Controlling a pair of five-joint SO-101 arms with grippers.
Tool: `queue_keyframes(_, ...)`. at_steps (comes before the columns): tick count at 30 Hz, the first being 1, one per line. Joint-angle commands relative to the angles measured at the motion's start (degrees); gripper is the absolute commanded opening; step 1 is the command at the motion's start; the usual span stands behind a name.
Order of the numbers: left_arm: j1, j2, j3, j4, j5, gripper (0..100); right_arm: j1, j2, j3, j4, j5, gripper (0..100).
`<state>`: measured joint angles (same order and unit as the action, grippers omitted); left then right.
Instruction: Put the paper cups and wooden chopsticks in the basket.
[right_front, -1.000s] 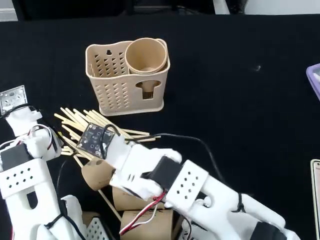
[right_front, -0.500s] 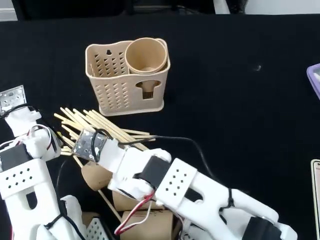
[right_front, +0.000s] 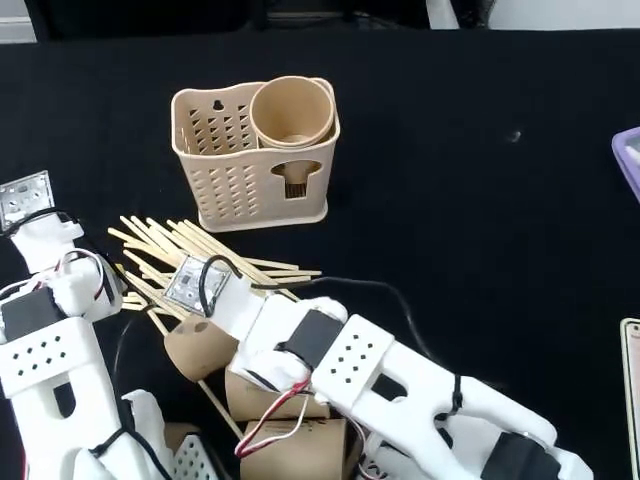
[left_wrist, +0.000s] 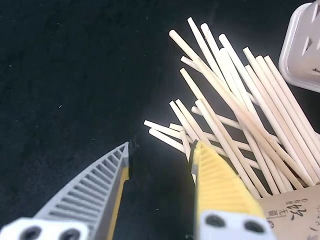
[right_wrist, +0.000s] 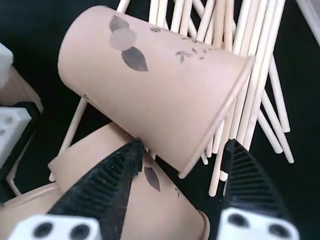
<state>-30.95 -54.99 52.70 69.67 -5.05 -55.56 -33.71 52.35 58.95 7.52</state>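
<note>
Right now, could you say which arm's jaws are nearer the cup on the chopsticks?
Right: the right arm holds its jaws over the cup; the left arm, beside the chopsticks.

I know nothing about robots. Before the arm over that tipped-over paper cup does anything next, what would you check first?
1. Right gripper open: ok, its jaws stand apart.
2. Lying paper cup lined up: ok, its rim end sits between the jaws.
3. Grab free of chopsticks: not ok, several lie right under the cup's rim.
4. Basket upright with space: ok, a stowed cup fills one compartment and the other looks free.
5. Left gripper out of the way: ok, it is open, holds nothing and sits over the chopstick ends.
</note>
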Motion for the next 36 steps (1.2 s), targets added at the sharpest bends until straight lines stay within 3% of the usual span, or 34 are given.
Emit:
queue_keyframes(1,-0.6,-1.1,-1.3,-0.9,0.5,21,0.9,-0.4,-0.2,-0.7,0.1,26.3)
queue_keyframes(3,-0.6,-1.1,-1.2,-0.9,0.5,21,0.9,-0.4,-0.2,0.0,0.1,23.1)
queue_keyframes(9,-0.6,-1.1,-1.2,-0.9,0.5,21,1.0,-3.6,-0.8,0.5,0.2,0.7)
queue_keyframes(13,-0.6,-1.1,-1.2,-0.9,0.5,21,1.1,-11.2,-0.9,1.4,0.5,1.1)
queue_keyframes(21,-0.6,-1.1,-1.2,-0.9,0.5,21,2.5,-28.0,-2.3,11.9,12.4,1.1)
queue_keyframes(26,-0.6,-1.1,-1.2,-0.9,0.5,21,16.7,-29.7,-8.3,23.1,17.0,1.1)
queue_keyframes(32,-0.6,-1.1,-1.3,-0.9,0.5,21,42.7,-22.3,-13.0,26.3,22.7,1.1)
queue_keyframes(36,-0.7,-1.1,-0.7,-2.3,0.5,21,53.3,-13.2,-15.6,26.0,26.0,1.1)
